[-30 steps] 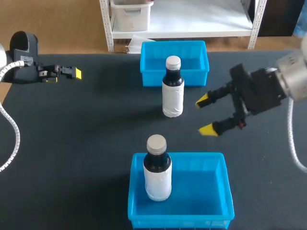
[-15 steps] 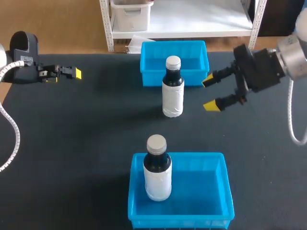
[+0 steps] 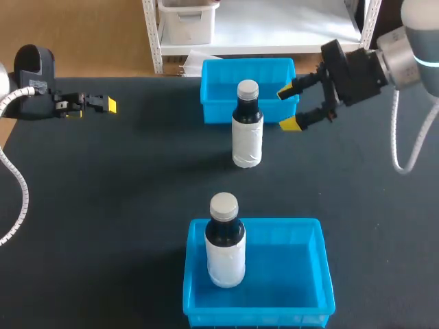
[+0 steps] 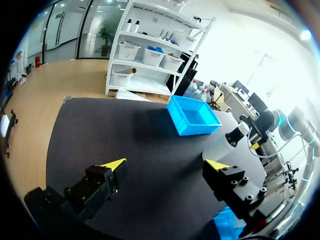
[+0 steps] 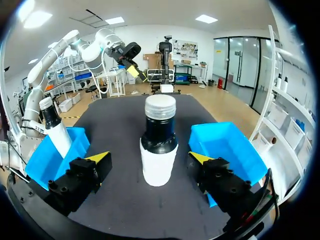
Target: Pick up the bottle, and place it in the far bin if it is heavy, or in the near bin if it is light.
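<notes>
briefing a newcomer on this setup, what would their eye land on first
Two bright blue bins stand out on the dark table: the far bin, and the near bin holding an upright bottle. A second bottle stands between them, with the right gripper open just beside it.

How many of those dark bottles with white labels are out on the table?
2. One dark white-labelled bottle stands on the black table just before the far blue plastic bin; the other stands inside the near blue plastic bin. None seems hidden.
</notes>
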Robot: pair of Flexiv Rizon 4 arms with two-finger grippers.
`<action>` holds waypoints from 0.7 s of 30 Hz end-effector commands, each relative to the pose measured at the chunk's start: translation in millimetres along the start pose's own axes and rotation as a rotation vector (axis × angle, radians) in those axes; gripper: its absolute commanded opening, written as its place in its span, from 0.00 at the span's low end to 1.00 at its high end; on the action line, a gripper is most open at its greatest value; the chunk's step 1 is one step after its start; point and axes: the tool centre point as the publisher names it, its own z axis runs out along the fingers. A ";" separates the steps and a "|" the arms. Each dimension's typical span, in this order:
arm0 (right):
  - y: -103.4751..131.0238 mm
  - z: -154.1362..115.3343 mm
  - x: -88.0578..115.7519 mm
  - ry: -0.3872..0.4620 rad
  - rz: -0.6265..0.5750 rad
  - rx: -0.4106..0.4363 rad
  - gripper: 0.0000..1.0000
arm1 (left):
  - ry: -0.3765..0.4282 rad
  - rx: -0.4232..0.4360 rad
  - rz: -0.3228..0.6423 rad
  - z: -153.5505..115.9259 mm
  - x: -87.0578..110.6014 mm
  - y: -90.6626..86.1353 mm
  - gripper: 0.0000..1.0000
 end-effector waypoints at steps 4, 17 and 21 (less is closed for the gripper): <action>-23.9 15.5 -12.4 -0.011 -0.023 -0.057 1.00 | 0.000 0.000 0.000 0.0 0.0 0.0 1.00; -15.7 40.3 -30.5 -0.035 -0.047 -0.114 1.00 | 0.000 0.000 0.000 0.0 0.0 0.0 1.00; -12.5 46.6 -32.9 -0.040 -0.049 -0.121 1.00 | 0.000 0.000 0.000 0.0 0.0 0.0 1.00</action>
